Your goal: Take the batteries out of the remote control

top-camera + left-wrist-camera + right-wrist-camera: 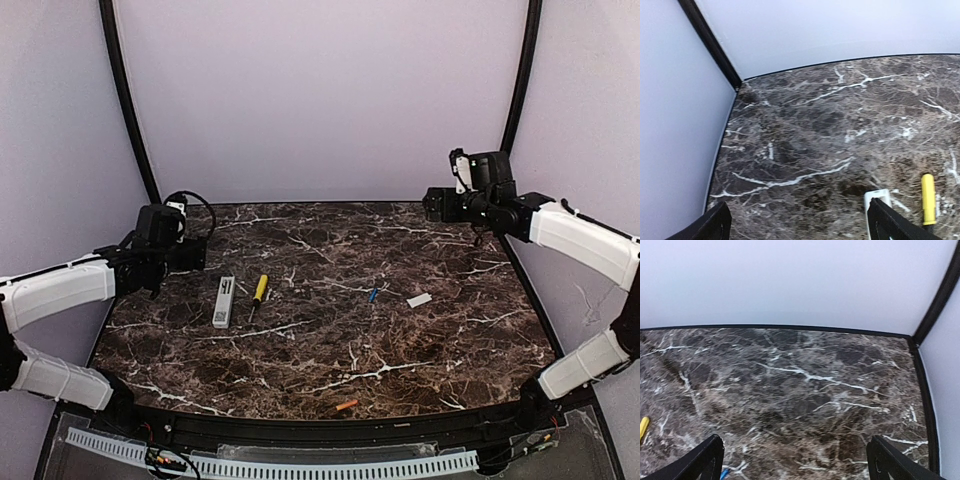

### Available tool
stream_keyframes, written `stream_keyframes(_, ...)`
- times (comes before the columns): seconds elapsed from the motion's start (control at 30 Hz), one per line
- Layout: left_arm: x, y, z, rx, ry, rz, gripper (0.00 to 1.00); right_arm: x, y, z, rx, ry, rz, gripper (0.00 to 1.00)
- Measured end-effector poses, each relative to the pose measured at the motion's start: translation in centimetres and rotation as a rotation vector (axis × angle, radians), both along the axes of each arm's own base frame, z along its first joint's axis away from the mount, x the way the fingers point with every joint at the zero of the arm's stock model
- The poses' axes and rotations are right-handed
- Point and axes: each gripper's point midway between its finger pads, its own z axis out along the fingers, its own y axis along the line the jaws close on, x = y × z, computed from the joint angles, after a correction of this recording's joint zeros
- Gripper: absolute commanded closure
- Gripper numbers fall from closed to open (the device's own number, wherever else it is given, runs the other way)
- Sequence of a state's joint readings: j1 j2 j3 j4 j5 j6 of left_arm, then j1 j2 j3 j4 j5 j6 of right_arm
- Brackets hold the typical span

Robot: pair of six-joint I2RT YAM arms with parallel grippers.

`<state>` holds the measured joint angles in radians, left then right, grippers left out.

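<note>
A: Left gripper [801,227] and right gripper [796,462]: spread, empty. Remote control [224,302]?
B: Near the worktop's [400,350] left edge. Blue battery [373,294] centre; orange battery [346,405] by the near edge: a nudge could roll it off.

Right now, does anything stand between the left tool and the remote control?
Nothing visible does. The left tool is open, to the left of the remote control, with only bare table between them. The screwdriver lies on the remote's other side.
</note>
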<state>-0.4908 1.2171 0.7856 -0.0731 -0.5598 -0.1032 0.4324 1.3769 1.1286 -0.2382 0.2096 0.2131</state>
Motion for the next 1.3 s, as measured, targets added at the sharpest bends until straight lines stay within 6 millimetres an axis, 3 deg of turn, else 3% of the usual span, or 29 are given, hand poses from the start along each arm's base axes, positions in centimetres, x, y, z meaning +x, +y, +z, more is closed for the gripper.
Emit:
stream_keyframes(0.07, -0.2, 2.2, -0.1, 0.034, -0.054, 0.046, 0.05, 0.9, -2.8, -0.8, -0.015, -0.007, -0.075, 0.01)
stream_keyframes(0.23, -1.0, 6.0, -1.3, 0.092, -0.141, 0.118, 0.04, 1.3, -9.2, -5.1, -0.066, 0.046, -0.249, 0.01)
stream_keyframes(0.43, -0.2, 10.2, -1.5, 0.096, -0.196, 0.23, 0.05, 0.9, -13.6, -8.5, -0.081, 0.061, -0.358, 0.01)
stream_keyframes(0.53, 0.6, 10.7, -2.1, 0.097, -0.206, 0.241, 0.05, 0.1, -14.6, -9.8, -0.098, 0.022, -0.359, 0.01)
stream_keyframes(0.8, 1.2, 12.3, -6.3, 0.102, -0.182, 0.237, 0.06, -3.0, -16.0, -12.3, -0.154, -0.153, -0.32, 0.01)
stream_keyframes(1.0, 1.9, 12.2, -8.0, 0.057, -0.207, 0.198, 0.06, -3.4, -16.1, -12.2, -0.16, -0.279, -0.28, 0.02)
stream_keyframes(1.13, 1.9, 11.5, -9.4, 0.036, -0.212, 0.156, 0.05, -3.4, -17.3, -12.4, -0.131, -0.326, -0.276, 0.01)
stream_keyframes(1.3, 1.7, 10.8, -9.7, 0.012, -0.24, 0.106, 0.04, -3.4, -18.0, -13.0, -0.094, -0.357, -0.253, 0.01)
